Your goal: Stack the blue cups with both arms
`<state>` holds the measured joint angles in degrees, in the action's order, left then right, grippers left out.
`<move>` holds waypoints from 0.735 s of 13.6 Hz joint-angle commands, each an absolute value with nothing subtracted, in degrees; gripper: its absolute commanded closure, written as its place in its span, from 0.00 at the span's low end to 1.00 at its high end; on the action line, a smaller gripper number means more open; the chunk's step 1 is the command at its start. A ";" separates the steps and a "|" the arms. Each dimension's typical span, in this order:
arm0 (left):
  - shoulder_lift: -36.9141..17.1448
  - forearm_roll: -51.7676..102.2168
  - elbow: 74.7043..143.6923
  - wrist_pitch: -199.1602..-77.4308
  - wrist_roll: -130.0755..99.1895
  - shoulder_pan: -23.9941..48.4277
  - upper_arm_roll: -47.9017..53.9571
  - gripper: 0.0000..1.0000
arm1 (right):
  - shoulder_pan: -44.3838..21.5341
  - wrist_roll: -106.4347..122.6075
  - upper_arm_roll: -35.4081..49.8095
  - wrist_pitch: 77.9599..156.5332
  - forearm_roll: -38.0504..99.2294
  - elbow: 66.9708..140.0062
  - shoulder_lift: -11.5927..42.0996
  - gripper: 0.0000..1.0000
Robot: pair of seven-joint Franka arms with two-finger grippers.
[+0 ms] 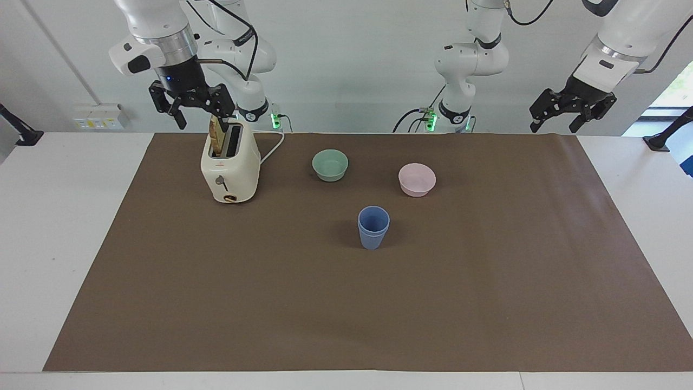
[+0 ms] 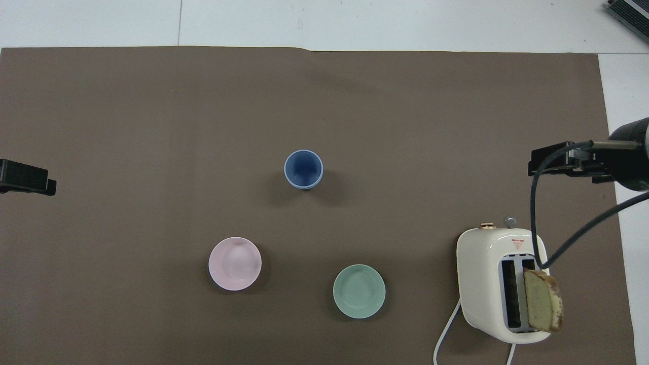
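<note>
The two blue cups [image 1: 373, 227] stand nested, one inside the other, upright in the middle of the brown mat; they also show in the overhead view [image 2: 303, 169]. My right gripper [image 1: 199, 112] is open and empty, raised high in the air, off past the toaster's lever end. My left gripper [image 1: 553, 123] is open and empty, held high over the mat's edge at the left arm's end of the table, where it waits. Neither gripper touches the cups.
A cream toaster [image 1: 230, 168] with a bread slice [image 1: 218, 135] in one slot stands toward the right arm's end. A mint-green bowl [image 1: 330, 164] and a pale pink bowl [image 1: 417, 179] sit nearer to the robots than the cups. The brown mat [image 1: 346, 314] covers the table.
</note>
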<state>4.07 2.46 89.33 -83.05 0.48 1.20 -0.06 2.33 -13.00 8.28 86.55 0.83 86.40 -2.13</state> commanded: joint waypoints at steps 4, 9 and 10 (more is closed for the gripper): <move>5.36 1.85 90.26 -82.44 -0.09 0.88 0.18 0.00 | 2.81 -11.60 8.53 85.87 0.10 87.54 -2.64 0.00; 5.36 1.85 90.26 -82.44 -0.09 0.88 0.18 0.00 | 2.81 -11.69 8.44 86.13 -0.79 89.56 -3.61 0.00; 5.36 1.85 90.26 -82.44 -0.09 0.88 0.18 0.00 | 2.55 -11.95 8.52 86.13 -1.92 89.47 -3.60 0.00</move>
<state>4.07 2.46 89.33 -83.05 0.48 1.20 -0.06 2.33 -13.00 8.37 86.16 -0.21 88.43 -2.52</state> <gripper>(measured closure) 0.000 0.000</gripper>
